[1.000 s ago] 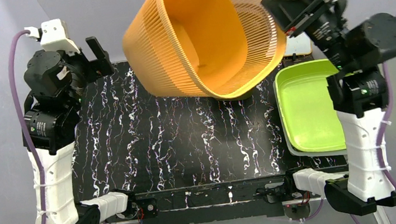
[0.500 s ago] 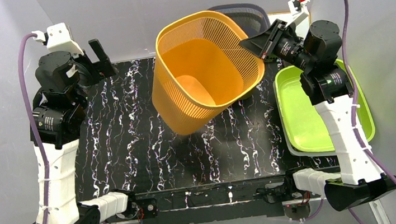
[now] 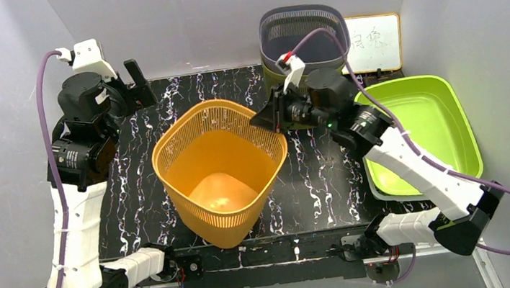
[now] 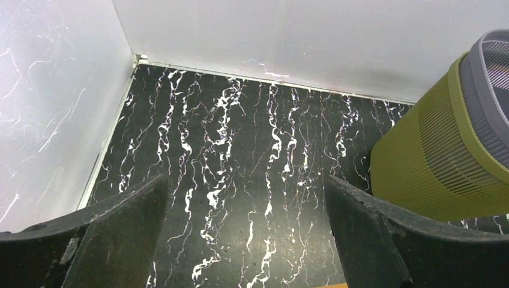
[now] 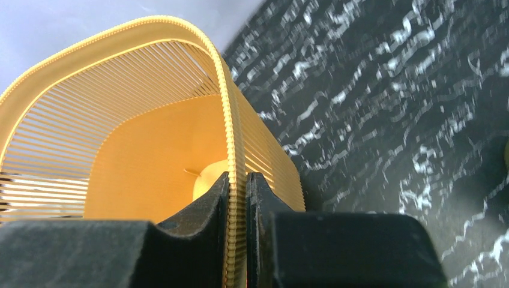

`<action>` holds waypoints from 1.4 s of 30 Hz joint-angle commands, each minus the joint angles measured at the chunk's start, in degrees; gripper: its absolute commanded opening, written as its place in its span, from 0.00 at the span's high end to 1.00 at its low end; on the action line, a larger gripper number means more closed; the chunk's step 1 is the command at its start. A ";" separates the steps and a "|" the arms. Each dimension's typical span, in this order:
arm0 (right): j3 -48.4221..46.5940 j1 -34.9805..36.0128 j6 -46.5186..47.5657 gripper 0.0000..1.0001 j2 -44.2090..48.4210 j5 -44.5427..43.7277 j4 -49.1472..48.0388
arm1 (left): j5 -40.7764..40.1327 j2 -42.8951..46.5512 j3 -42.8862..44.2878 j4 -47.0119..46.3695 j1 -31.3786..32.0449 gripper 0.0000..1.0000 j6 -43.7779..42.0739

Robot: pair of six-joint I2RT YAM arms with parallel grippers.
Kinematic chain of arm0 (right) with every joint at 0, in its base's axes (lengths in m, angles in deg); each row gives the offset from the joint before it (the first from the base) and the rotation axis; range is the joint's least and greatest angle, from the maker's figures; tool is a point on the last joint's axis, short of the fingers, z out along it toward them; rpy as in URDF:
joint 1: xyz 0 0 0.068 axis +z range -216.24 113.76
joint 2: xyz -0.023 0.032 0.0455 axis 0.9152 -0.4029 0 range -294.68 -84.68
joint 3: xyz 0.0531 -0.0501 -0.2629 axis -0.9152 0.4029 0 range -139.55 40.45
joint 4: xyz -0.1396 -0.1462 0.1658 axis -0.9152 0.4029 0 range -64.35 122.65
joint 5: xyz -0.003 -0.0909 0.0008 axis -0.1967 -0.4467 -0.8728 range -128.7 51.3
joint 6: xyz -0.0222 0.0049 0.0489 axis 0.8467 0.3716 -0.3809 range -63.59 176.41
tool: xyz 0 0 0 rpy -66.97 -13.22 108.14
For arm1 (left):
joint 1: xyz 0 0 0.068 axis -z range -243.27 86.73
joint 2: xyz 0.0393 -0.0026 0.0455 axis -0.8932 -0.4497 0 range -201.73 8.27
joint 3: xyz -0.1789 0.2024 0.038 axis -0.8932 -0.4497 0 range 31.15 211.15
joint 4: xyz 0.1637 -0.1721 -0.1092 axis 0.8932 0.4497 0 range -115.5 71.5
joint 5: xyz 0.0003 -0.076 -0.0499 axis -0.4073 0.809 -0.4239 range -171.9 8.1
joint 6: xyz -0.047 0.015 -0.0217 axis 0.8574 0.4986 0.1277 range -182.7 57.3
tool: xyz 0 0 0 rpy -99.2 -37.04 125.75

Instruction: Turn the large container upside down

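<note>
The large container is an orange slatted basket (image 3: 221, 173). It is upright with its mouth facing up, over the near middle of the black marbled table (image 3: 134, 194). My right gripper (image 3: 269, 122) is shut on the basket's rim at its far right side. In the right wrist view the ribbed rim (image 5: 234, 120) runs straight between the two black fingertips of the right gripper (image 5: 237, 180), one inside the basket and one outside. My left gripper (image 3: 133, 82) hangs at the back left, clear of the basket. In its own view the left gripper (image 4: 246, 186) is open over bare table.
A grey basket (image 3: 301, 30) nested in an olive one (image 4: 444, 156) stands at the back, just behind my right wrist. A lime green tray (image 3: 446, 129) lies at the right edge. A small whiteboard (image 3: 373, 42) leans on the back wall. White walls enclose the table.
The orange basket came down from high and tilted at the back to upright over the near middle. My right arm swung down and left with it. The left arm barely moved.
</note>
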 commanded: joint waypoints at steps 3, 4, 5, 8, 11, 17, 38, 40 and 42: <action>1.10 3.11 0.72 1.00 -0.06 -15.51 -7.51 | 1.59 2.18 -1.95 -0.62 0.17 0.02 -0.68; 1.22 3.61 1.13 1.00 -0.32 -17.06 -7.14 | 1.79 2.46 -2.51 -0.69 0.23 0.02 -0.76; 1.42 4.25 1.49 1.00 -0.65 -19.01 -6.90 | 2.04 2.78 -3.12 -0.85 0.22 0.02 -0.78; 2.00 6.34 2.31 1.00 -1.63 -25.88 -6.37 | 2.94 3.74 -5.20 -1.46 0.18 0.02 -0.78; 3.05 7.21 2.65 1.00 -2.57 -28.77 -6.71 | 3.76 4.30 -6.99 -2.01 0.18 0.01 -0.68; 3.89 7.68 4.82 0.71 -3.96 -31.91 -6.65 | 4.83 4.00 -8.38 -1.60 0.17 0.02 -1.00; -15.77 29.96 22.83 0.48 -10.15 -30.67 10.97 | 5.06 3.51 -13.23 -1.35 0.17 0.02 -1.39; -15.69 32.93 23.06 0.49 -11.31 -29.08 10.53 | 4.69 3.28 -12.16 -0.72 0.21 0.02 -1.55; -15.64 35.33 23.25 0.51 -12.07 -27.69 10.44 | 4.47 3.25 -11.51 -0.25 0.19 0.02 -1.70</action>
